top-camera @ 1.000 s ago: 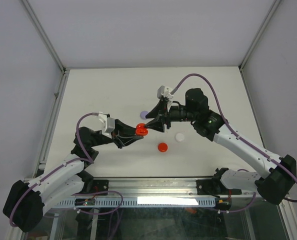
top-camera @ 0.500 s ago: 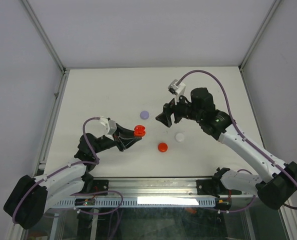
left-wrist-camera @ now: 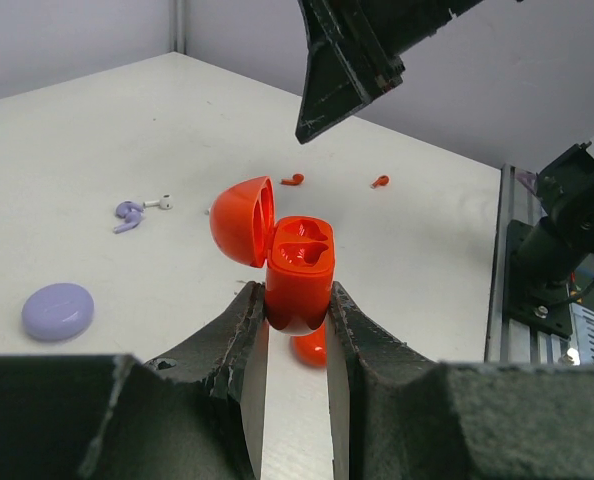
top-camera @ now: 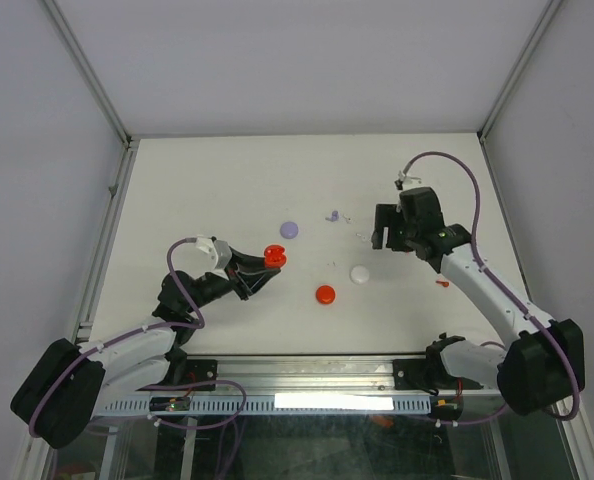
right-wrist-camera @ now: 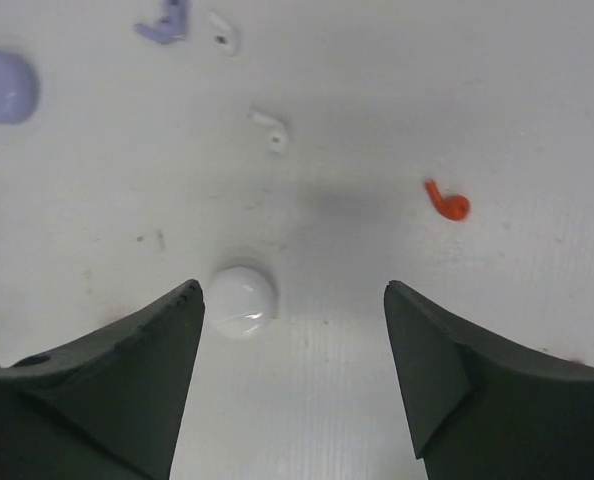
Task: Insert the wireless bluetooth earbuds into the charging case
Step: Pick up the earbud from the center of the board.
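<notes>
Between the left gripper [left-wrist-camera: 295,312]'s clamped fingers, the red charging case [left-wrist-camera: 299,262] stands upright, lid swung open, both sockets empty. Beyond the case two red earbuds [left-wrist-camera: 292,180] lie on the table [left-wrist-camera: 427,260], lilac and white earbuds [left-wrist-camera: 129,214] left of it are too small to count, and a red disc [left-wrist-camera: 312,350] just behind it is mostly hidden. Well right of the case, the right gripper [right-wrist-camera: 292,295] hangs spread and empty.
</notes>
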`<state>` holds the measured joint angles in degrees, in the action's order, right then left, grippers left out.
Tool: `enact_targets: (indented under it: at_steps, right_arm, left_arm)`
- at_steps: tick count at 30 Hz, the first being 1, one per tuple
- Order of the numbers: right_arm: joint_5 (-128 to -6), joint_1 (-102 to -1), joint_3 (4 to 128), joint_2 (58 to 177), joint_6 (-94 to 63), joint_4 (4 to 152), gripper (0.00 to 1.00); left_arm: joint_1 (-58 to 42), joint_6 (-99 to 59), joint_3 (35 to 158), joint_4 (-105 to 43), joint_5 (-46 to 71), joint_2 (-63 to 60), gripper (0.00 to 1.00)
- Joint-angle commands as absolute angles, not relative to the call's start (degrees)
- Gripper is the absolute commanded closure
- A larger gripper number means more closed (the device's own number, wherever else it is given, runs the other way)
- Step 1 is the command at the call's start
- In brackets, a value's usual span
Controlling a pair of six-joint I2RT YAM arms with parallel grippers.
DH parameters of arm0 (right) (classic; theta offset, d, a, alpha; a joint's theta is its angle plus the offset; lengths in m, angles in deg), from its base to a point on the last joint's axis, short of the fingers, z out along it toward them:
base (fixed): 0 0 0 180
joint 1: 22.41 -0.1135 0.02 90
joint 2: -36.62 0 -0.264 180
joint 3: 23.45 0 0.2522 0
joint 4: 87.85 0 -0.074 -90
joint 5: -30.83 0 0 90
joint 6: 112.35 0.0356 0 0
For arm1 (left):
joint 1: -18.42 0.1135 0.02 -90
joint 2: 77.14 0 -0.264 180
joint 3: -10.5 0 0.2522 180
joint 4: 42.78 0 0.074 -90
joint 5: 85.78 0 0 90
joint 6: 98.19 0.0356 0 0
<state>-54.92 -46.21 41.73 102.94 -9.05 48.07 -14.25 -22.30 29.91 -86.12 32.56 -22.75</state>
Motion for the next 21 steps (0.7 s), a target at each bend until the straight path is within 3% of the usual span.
enact_targets:
  at_steps: [1, 8, 21]
  right_arm:
    - [-48.1, -39.1, 38.5, 104.1, -1.5, 49.5, 0.26]
    - [-48.6, -30.7, 35.9, 111.6, 7.4, 54.8, 0.39]
    - [-44.0, -29.7, 40.1, 122.8, 17.6, 55.8, 0.54]
  left_arm:
    - [-14.7, -20.0, 29.0, -90.0, 30.3, -23.3, 1.00]
    - [-14.7, -21.0, 29.2, -89.8, 30.6, -23.9, 1.00]
    - [-14.7, -21.0, 29.5, -88.8, 30.7, -23.7, 1.00]
